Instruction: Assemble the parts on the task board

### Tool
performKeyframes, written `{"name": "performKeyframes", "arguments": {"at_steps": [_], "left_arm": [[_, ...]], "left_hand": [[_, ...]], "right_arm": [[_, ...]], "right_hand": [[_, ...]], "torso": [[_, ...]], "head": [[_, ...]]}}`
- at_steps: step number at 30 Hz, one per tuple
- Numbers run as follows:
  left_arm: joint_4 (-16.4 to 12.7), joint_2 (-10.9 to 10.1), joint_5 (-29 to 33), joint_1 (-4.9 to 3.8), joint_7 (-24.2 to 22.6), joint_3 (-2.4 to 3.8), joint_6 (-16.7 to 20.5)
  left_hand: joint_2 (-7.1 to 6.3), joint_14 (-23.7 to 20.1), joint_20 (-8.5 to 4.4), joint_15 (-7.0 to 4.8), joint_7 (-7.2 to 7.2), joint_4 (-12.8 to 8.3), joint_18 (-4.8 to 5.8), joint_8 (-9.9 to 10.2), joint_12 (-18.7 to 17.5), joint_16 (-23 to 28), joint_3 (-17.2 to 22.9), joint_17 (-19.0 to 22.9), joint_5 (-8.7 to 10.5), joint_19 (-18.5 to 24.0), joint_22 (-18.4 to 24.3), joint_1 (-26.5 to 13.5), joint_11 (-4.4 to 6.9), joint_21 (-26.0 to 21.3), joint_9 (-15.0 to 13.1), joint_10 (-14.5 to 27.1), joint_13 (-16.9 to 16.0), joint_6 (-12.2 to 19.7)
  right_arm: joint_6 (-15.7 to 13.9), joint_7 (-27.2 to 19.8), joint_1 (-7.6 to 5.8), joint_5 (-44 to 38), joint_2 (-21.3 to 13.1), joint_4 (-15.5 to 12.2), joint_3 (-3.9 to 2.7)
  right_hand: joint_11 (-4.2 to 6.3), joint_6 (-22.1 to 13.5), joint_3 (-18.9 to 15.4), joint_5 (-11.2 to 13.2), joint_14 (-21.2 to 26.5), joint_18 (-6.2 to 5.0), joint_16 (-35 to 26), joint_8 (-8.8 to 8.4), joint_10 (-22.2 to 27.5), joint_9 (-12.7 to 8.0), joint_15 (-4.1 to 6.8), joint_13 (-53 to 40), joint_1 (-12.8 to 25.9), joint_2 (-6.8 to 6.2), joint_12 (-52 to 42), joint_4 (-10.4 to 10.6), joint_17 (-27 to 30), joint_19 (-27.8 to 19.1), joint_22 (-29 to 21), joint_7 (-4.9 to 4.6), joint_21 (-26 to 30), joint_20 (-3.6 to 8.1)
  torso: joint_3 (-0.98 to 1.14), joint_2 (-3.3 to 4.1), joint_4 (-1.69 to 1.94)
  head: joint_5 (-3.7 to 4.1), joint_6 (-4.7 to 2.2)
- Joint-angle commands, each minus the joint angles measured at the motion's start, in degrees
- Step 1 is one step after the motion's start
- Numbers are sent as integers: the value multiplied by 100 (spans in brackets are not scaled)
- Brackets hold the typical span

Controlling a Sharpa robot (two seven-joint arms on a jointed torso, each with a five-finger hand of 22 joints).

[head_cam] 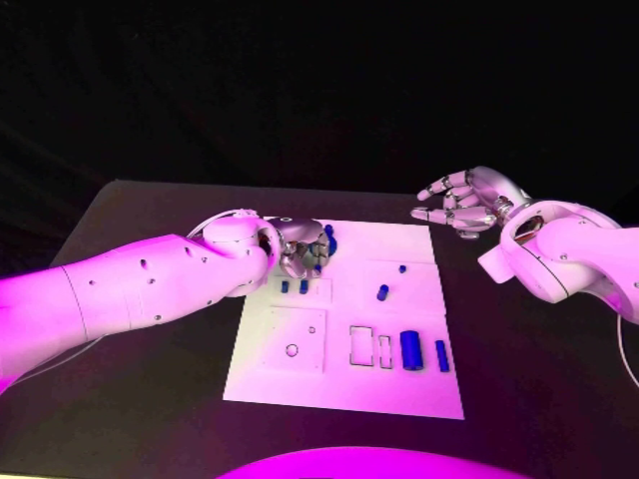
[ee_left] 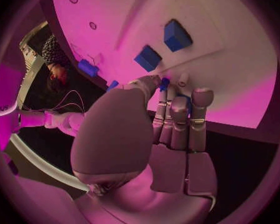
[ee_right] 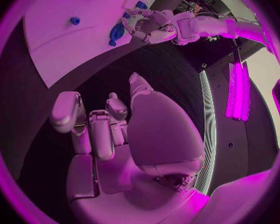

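Upright, blue part point(ee_left: 164, 83) in left hand point(head_cam: 303, 249)

The left hand point(head_cam: 303, 249) covers the far left corner of the task board point(head_cam: 406, 249); a blue part point(ee_left: 164, 82) shows partly between its fingertips point(ee_left: 202, 97), its shape unclear; whether the fingers grip it cannot be told.

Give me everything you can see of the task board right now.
The task board is a flat white rectangular plate lying on the black table, long side running away from the robot. Its surface carries raised panels, outlined rectangular recesses and small round holes. Several blue parts sit on it, including two upright pieces near the left hand, whose fingers reach down over the board's far left corner. The right hand hangs clear beyond its far right corner.
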State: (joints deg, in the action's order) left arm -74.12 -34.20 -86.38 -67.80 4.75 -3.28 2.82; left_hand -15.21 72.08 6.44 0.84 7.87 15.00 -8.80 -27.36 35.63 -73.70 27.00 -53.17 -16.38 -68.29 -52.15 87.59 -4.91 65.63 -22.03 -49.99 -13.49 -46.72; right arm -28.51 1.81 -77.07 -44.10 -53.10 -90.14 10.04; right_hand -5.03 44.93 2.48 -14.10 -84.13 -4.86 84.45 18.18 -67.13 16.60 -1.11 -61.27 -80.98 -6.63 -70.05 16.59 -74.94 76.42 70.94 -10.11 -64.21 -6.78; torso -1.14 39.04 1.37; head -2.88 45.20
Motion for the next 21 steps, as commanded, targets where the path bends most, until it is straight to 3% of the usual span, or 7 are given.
{"name": "performKeyframes", "arguments": {"at_steps": [1,6,10,21], "left_arm": [[1,19,-14,15,24,-9,-174],[1,27,-12,20,2,-9,-139],[2,29,-5,23,-31,-9,-70],[11,20,10,29,-77,-9,109]], "left_hand": [[-1,42,4,-5,-12,-9,87,16,-32,-64,63,-27,19,-41,-48,62,14,54,15,-84,19,-63],[41,141,-12,-35,-16,-98,106,8,-16,-185,185,-154,28,-97,-190,101,54,167,44,-248,42,-181],[131,379,-66,-93,-19,-322,155,-26,24,-419,434,-520,50,-242,-488,210,119,400,55,-486,43,-404],[162,576,-120,-142,-40,-633,212,58,-40,-586,719,-762,63,-386,-815,122,165,656,96,-722,51,-647]], "right_arm": [[26,-68,3,-12,3,-5,0],[29,-68,3,-12,4,-5,0],[29,-70,3,-12,0,-6,0],[23,-72,3,-12,-7,-11,0]], "right_hand": [[-3,-17,45,12,-243,-113,-35,38,26,-6,43,3,0,11,11,-3,-168,-23,3,17,8,11],[-1,-10,52,13,-243,-112,-38,45,11,-6,45,-4,1,16,5,-2,-167,-19,3,19,10,12],[-1,-10,52,13,-243,-112,-38,45,11,-6,45,-4,1,16,5,-2,-167,-19,3,19,10,12],[0,-8,54,13,-243,-113,-41,48,4,-7,45,-7,2,17,2,-2,-164,-19,1,20,13,13]], "torso": [[-1,0,3],[-1,1,0],[-1,2,0],[-2,2,2]], "head": [[0,-7],[-1,-11],[-3,-13],[-3,-25]]}}
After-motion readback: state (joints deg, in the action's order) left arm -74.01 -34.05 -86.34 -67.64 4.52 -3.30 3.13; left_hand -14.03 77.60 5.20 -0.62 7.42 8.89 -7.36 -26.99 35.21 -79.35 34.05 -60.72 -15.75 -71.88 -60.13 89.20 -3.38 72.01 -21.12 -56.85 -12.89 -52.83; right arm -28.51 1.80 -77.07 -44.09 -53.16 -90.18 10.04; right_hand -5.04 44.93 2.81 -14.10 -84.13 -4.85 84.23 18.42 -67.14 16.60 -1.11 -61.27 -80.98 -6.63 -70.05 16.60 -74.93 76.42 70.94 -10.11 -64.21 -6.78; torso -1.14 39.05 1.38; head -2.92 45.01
